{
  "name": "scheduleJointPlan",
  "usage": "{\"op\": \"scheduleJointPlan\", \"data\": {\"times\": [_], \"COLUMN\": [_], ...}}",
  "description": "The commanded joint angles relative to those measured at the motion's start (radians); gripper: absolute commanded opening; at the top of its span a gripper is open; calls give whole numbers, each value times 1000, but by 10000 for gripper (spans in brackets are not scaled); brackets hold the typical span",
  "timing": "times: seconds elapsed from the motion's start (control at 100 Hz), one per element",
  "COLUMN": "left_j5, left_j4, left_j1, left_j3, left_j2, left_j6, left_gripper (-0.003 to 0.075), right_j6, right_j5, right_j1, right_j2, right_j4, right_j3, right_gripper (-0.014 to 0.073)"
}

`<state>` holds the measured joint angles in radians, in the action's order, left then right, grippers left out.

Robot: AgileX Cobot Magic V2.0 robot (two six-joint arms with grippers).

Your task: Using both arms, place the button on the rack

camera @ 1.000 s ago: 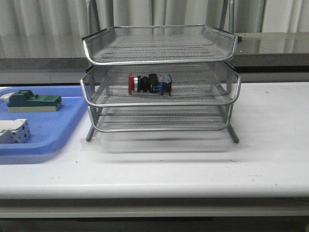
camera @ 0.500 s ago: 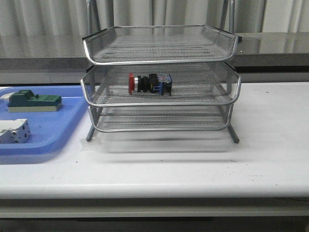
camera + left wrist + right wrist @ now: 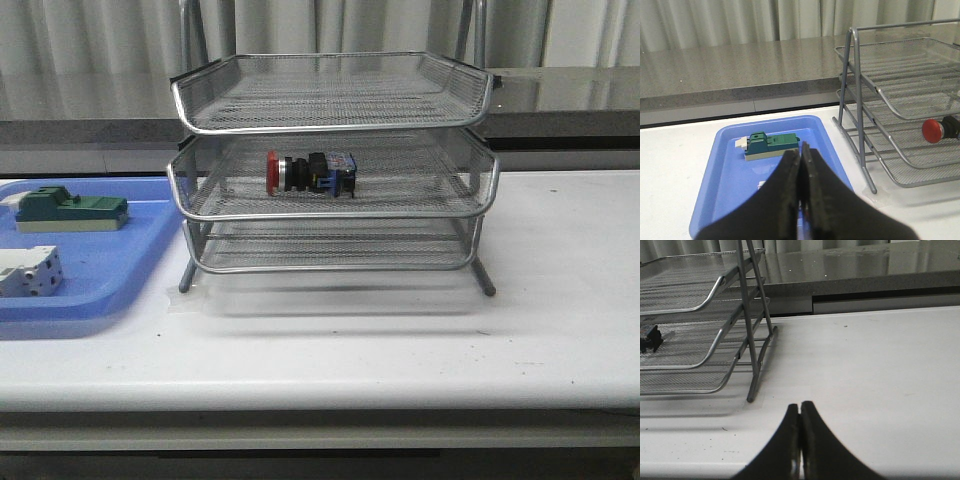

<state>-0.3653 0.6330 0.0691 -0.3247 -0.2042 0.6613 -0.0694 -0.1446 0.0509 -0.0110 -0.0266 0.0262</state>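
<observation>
Nearest to me: both wrist cams show jaws pressed together w/ nothing between them. Left gripper [image 3: 800,200] hangs over the near end of the blue tray [image 3: 730,200]; right gripper [image 3: 800,440] sits over bare worktop [image 3: 880,390], off to the side of the rack's leg. Neither arm shows in the front view, so both are pulled well back from the work area.

Next out, on the worktop [image 3: 400,340]: blue tray [image 3: 120,270] on the left w/ the green block [image 3: 70,210] and white block [image 3: 28,272] lying in it, apart from each other. Tray sits just beside the rack, can't tell if touching.

Further back: the rack [image 3: 333,170], three wire tiers. The button [image 3: 310,173] lies on its side in the middle tier, red cap pointing toward the blue tray, blue rear block the other way. Left wrist cam catches the red cap [image 3: 932,130] through the mesh.

What changed over the last sec: nothing I can spot. Button, rack and tray contents are in the same spots across front frames, no arm coming in. I read that as task done: button placed, resting stable, arms parked. No further move needed imo, unless the middle tray should be slid further in, which I can't judge from here.
</observation>
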Motion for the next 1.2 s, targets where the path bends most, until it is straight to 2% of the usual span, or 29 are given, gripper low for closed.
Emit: {"op": "scheduleJointPlan", "data": {"times": [0.0, 0.49, 0.54, 0.66, 0.76, 0.85, 0.95, 1.07, 1.19], "left_j5": [61, 66, 66, 64, 64, 75, 187, 331, 381], "left_j4": [26, -11, -74, -349, -536, -633, -716, -722, -722], "left_j1": [3, -14, -21, -55, -93, -127, -154, -161, -161], "left_j3": [-26, -26, -26, -26, -26, -20, 21, 100, 176], "left_j2": [-12, -6, -6, -6, -6, -6, -6, -6, -6], "left_j6": [-9, -18, -72, -383, -541, -619, -688, -710, -741], "left_gripper": [-20, -20, -20, -20, -20, -20, -20, -20, -20], "right_j6": [-2, -2, -2, -2, -2, -2, -2, -2, -2], "right_j5": [83, 83, 83, 83, 83, 83, 83, 83, 83], "right_j1": [-3, -3, -3, -3, -3, -3, -3, -3, -3], "right_j2": [-21, -21, -21, -21, -21, -21, -21, -21, -21], "right_j4": [7, 7, 7, 7, 7, 7, 7, 7, 7], "right_j3": [-13, -13, -13, -13, -13, -13, -13, -13, -13], "right_gripper": [-60, -60, -60, -60, -60, -60, -60, -60, -60]}}
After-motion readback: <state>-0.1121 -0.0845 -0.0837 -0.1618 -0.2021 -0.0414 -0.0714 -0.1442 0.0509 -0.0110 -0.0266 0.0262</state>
